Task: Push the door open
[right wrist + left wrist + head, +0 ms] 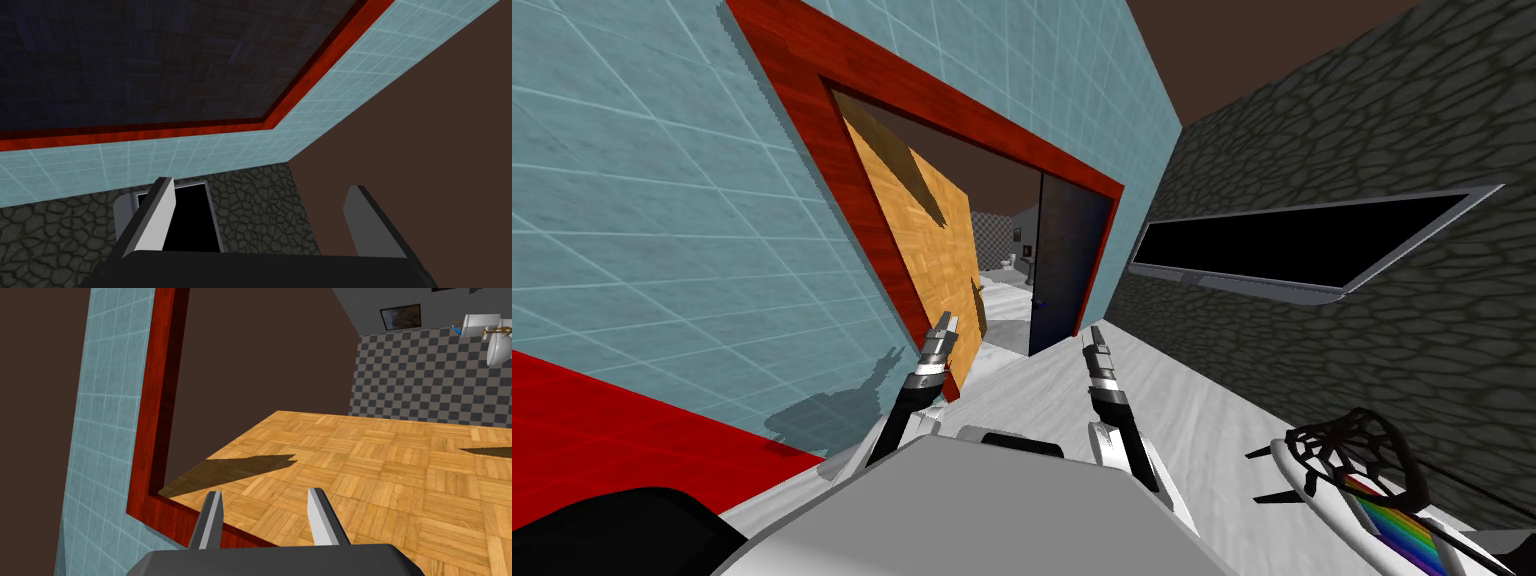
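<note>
Count: one parquet door [927, 240], one red frame [812, 110], one dark panel [1067, 265] at frame's right edge, one window [1302, 245], one toilet [492, 338], two wall pictures [400, 316]. Mine: left gripper [947, 320], right gripper [1095, 335], two fingers [212, 518] each.

Both arms are slim and black. The left black forearm [900, 415] carries bright silver-grey rings toward the wrist, and the right black forearm [1118, 412] is banded the same way, with a white casing panel [1167, 490] beside its lower end. The left gripper [265, 492] is a dark grey box with rounded corners and two thin, blade-like fingers, pale grey on the flat faces and darker along the edges. The right gripper [261, 184] has a near-black box and the same tapered grey blades.
</note>
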Robot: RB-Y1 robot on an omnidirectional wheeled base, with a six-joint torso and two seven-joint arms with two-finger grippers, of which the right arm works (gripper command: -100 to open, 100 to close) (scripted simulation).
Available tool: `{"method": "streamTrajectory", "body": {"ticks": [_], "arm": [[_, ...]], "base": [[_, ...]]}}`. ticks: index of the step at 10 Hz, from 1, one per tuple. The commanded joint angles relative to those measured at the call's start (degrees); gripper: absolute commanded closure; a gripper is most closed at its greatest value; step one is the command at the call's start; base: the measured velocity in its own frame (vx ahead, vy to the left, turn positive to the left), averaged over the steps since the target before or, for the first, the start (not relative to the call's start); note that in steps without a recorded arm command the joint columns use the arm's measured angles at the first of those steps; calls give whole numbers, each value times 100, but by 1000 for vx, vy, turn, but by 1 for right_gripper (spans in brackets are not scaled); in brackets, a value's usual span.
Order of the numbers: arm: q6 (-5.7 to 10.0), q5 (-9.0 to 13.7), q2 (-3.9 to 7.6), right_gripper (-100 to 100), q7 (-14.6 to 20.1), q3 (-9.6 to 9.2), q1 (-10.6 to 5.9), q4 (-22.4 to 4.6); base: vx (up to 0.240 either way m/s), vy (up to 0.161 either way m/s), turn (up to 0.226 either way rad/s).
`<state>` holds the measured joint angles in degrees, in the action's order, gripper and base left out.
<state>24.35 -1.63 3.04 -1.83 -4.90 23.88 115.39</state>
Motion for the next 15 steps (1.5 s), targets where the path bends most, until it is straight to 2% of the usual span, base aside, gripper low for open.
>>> {"method": "streamTrajectory", "body": {"ticks": [1,8,15], "arm": [[79,-12,26,-100,2,-29,-59,-221],[326,-52,110,-100,33,-125,-365,-1141],[598,-96,138,-100,68,-231,-703,-2158]], "base": [[106,-70,55],[98,-54,62],[88,-67,70]]}}
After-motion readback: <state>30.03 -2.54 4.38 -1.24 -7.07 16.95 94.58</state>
